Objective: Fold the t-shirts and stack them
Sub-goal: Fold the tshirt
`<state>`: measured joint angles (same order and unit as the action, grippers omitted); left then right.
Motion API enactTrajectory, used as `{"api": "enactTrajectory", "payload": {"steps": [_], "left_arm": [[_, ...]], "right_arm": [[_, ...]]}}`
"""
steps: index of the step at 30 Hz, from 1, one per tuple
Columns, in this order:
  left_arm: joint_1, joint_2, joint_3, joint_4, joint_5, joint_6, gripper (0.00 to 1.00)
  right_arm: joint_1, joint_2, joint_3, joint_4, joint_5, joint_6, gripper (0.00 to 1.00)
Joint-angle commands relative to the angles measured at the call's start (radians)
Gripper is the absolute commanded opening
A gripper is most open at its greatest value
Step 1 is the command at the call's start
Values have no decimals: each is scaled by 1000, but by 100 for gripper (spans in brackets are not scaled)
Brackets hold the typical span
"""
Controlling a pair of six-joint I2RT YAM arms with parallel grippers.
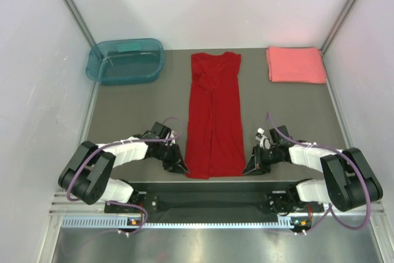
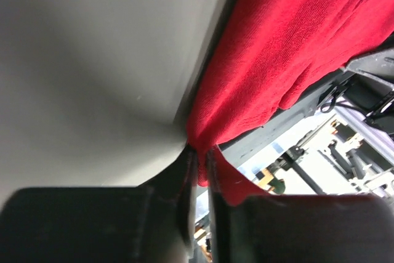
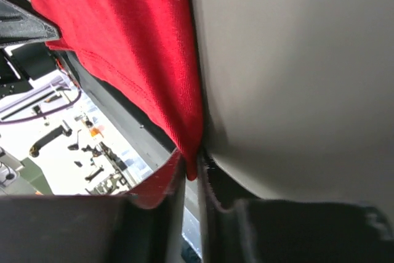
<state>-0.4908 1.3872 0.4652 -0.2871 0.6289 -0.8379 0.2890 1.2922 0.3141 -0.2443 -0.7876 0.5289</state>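
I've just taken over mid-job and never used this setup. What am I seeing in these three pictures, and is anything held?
Two robot arms sit at the near edge of a grey table. The wide picture looks down from above and behind them; the other two come from cameras on each wrist. A red shirt lies in the middle, a folded pink shirt at the back right, a teal tub at the back left. The left tool and right tool each pinch a near corner of the red shirt.
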Motion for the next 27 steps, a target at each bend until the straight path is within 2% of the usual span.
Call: {"api": "enactTrajectory", "payload": {"steps": [1,3,9,17,19,23,27], "left_arm": [[-25,7,6,55,14,13,8],[-43,9,4,55,18,7,2],[-77,-20,15,25,29,6,0],[-78,-17,47,-30,28,31,0],[-77,-20,102,-79,0,69,0],[-71,7,259,-196,-44,138,0],[-8,96,418,-210,-20,161,0]], "right_arm": [[7,-28,-15,39,7,11,10],[9,-59,-17,25,22,17,0],[24,-152,-12,-59,53,26,0],[38,-189,12,-113,76,37,0],[36,-197,37,-127,83,37,0],[35,-177,190,-177,134,20,0],[26,-32,347,-190,145,-21,0]]}}
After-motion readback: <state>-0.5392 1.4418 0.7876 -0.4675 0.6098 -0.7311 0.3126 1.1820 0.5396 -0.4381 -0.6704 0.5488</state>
